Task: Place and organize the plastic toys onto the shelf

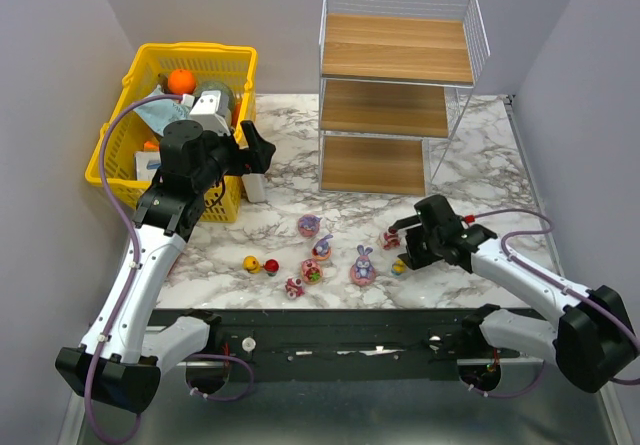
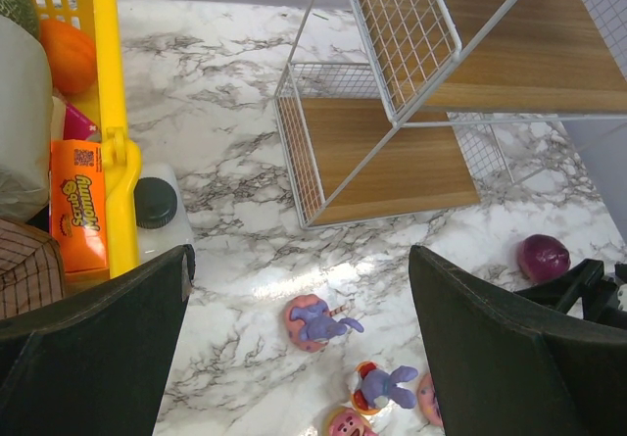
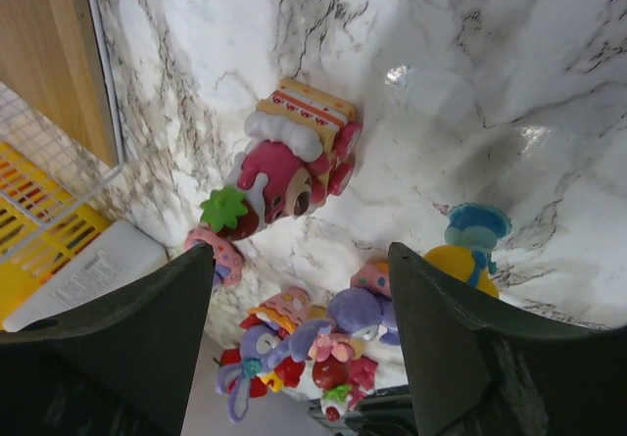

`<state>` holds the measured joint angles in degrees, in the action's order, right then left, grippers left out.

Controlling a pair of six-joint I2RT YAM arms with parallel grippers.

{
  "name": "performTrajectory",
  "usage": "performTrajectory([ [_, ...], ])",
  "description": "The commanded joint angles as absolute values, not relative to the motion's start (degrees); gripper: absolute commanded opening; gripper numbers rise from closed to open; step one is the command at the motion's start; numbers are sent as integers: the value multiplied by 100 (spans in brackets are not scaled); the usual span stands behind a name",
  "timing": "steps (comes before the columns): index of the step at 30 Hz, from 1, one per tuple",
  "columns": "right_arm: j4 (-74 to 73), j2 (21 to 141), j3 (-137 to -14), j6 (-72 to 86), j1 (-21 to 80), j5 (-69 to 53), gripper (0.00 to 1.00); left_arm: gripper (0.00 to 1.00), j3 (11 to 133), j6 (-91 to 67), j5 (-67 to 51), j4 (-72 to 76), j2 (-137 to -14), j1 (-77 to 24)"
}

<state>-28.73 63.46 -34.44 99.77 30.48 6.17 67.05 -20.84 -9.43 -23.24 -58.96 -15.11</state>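
Pick-up appears to be proceeding: the right gripper [image 1: 402,245], fingers apart, is hovering over a small pink-red plastic figurine [image 3: 289,162] at six o'clock of the white wire-and-wood shelf [image 1: 395,50]. Next: lowering, closing squarely. The left gripper [image 2: 299,260] is hanging spread.

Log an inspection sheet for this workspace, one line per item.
Surface: marble tabletop, no spills seen.
Job's things: toys scattered on the tabletop in front of the shelf; its boards hold none.
Clutter: yellow basket full of goods; white bottle beside it; purple ball on the tabletop.
Grippers: left tool open, above the tabletop; right tool open, at a pink strawberry toy.
Cables: purple cable loops off the left arm by the basket; second cable along the right arm.
Surroundings: grey walls; nothing else seen.
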Motion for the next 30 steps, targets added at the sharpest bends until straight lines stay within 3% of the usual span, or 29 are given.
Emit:
performTrajectory([
  [1, -2576, 6468, -3287, 10476, 3094, 1230, 77, 99, 6644, -2074, -949, -2311, -5871, -1494],
  [13, -1995, 6776, -3182, 10398, 3094, 1441, 71, 99, 6645, -2022, -905, -2347, -5924, -1494],
  [30, -1987, 6495, -3340, 10090, 3094, 1336, 73, 99, 6592, -1951, -809, -2338, -5871, -1494],
])
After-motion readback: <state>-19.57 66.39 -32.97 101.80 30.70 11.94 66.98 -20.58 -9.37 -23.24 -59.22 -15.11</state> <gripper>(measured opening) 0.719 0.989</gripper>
